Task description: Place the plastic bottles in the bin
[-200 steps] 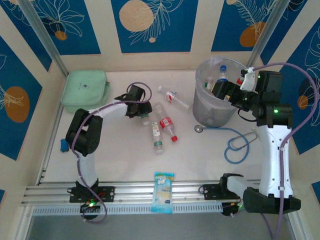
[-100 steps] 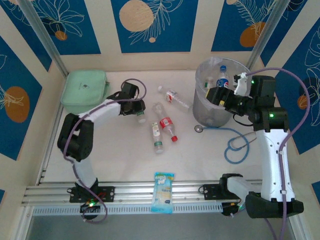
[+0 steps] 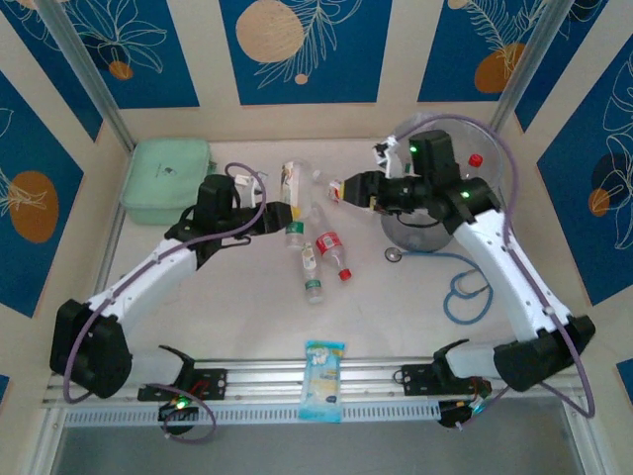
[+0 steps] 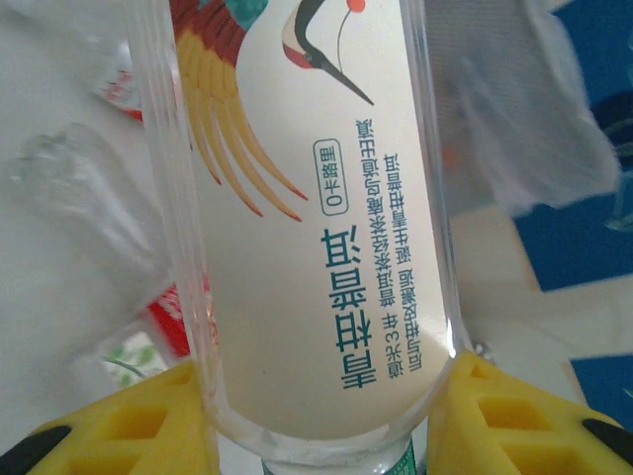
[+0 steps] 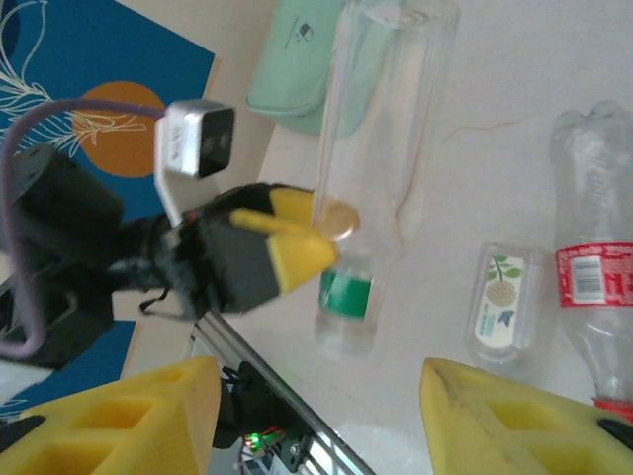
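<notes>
The left gripper [image 4: 321, 411] pinches a white-labelled bottle [image 4: 316, 198] near its cap, long axis pointing away from the jaws, while the bin [image 3: 420, 231] stands well to the right, beside the wide, empty right gripper [image 5: 316, 401].

Left gripper [image 3: 277, 213] clamped on a white-label bottle [image 3: 292, 190] mid-table, open right gripper [image 3: 348, 192] reaching toward that bottle, bin [image 3: 420, 236] behind the right arm, red-cap bottle [image 3: 331, 249] and green-cap bottle [image 3: 311, 269] lying side by side, mint box [image 3: 166, 178] back left, packet [image 3: 323, 380] on the near rail.
</notes>
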### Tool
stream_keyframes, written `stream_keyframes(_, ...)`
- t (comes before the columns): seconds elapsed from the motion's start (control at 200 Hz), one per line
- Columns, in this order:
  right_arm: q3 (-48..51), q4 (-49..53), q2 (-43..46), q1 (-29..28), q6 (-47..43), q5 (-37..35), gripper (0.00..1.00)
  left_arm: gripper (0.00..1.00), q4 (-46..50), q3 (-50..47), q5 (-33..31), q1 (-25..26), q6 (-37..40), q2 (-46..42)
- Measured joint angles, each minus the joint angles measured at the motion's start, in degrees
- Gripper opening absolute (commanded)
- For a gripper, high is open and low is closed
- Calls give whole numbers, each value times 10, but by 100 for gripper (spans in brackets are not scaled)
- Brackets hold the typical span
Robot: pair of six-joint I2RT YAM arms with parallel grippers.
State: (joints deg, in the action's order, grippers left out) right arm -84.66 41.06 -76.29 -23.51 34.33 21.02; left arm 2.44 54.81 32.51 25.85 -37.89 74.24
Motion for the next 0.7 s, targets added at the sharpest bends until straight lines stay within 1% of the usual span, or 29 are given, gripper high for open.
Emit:
stream_keyframes(0.055, -1, -16, -22, -9, 12, 0, 79, 42, -8, -6, 14, 8, -3, -14)
stream_keyframes(0.105, -2, -29, -39, -14, 12, 0, 84, 41, -14, -8, 22, 14, -5, -22)
stream_keyframes(0.235, -9, -53, -76, -27, 22, 0, 86, 40, -26, -8, 36, 27, -7, -29)
stream_keyframes(0.33, -16, -64, -94, -36, 24, 1, 83, 39, -32, -8, 40, 33, -8, -27)
stream_keyframes(0.41, -17, -73, -102, -44, 28, 1, 76, 39, -38, -8, 42, 38, -8, -22)
stream_keyframes(0.49, -17, -74, -107, -47, 29, -6, 73, 39, -40, -8, 42, 45, -8, -13)
stream_keyframes(0.615, -17, -68, -114, -42, 28, -16, 64, 39, -50, -4, 40, 55, -9, 4)
stream_keyframes(0.655, -18, -63, -117, -40, 24, -20, 64, 39, -51, -3, 39, 58, -9, 9)
stream_keyframes(0.695, -20, -55, -120, -38, 22, -24, 68, 39, -51, -2, 38, 60, -10, 11)
